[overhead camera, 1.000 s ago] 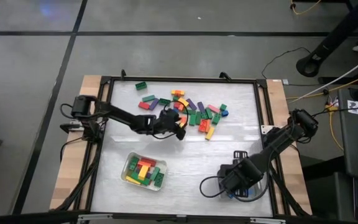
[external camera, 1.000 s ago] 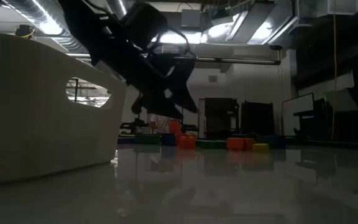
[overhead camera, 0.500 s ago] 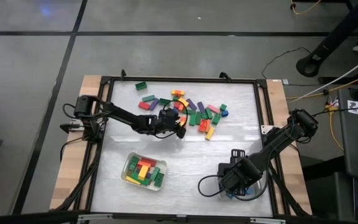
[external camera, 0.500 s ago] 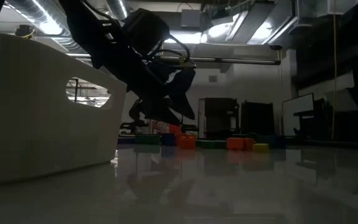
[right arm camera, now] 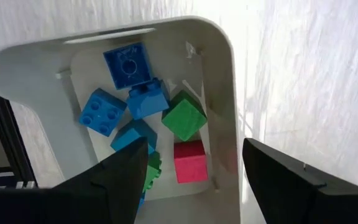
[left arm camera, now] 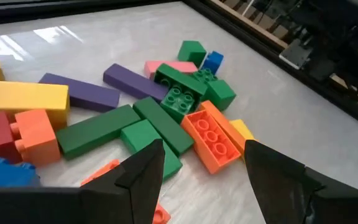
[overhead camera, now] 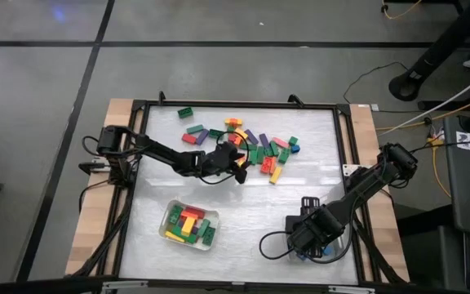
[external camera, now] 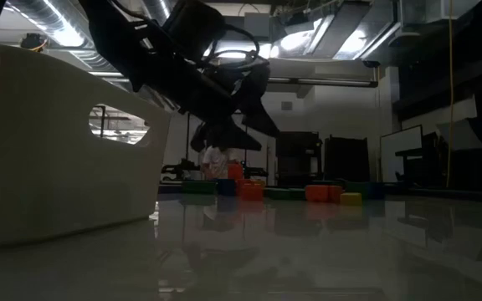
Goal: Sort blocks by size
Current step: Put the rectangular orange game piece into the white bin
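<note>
Roughly two dozen loose blocks lie scattered in a pile at upper centre of the high view, on the pale glossy table; exact count unclear, they overlap. One green block sits apart at the pile's upper left. Two trays: the left tray, lower centre-left, holds about ten long blocks in yellow, red and green, packed side by side. The right tray, white smooth plastic with rounded corners, holds about seven short squarish blocks: four or so blue, two green, one pink block.

Two arms. Left gripper hovers at the lower left edge of the pile, fingers apart, nothing between them; its wrist view shows an orange studded block, green long blocks and two purple ones just ahead. Right gripper is over the right tray at lower right of the high view, hiding it from above; fingers apart, empty.

Black metal frame rims the table, wooden edge outside it. Cables trail on the grey floor at upper right. Low view: white tray wall with a handle slot fills the left, blocking part of the table.
</note>
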Robot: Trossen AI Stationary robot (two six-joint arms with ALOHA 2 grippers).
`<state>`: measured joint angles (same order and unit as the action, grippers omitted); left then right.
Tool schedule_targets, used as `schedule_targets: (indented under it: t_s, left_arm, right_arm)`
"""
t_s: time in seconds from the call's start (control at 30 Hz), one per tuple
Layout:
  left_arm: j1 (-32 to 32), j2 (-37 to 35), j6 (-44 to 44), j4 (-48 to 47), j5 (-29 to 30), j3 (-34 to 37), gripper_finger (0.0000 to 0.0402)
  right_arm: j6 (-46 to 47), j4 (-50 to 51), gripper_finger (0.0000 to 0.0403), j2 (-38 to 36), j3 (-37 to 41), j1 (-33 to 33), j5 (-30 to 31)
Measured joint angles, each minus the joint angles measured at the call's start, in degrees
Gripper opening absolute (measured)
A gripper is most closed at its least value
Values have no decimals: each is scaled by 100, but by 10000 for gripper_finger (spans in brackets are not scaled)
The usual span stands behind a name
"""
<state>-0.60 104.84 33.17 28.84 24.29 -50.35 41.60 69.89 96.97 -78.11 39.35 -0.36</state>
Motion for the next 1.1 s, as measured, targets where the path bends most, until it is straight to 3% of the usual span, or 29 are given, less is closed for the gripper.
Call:
schedule_targets:
  t_s: [0.83,1.1]
  left_arm:
    - [-99,723,-16,-6,-206,0,210]
    - [-123,507,-165,-739,-253,-13,210]
  right_arm:
    - [-8,-75,260,0,4,0,0]
    - [-9,-148,260,0,4,0,0]
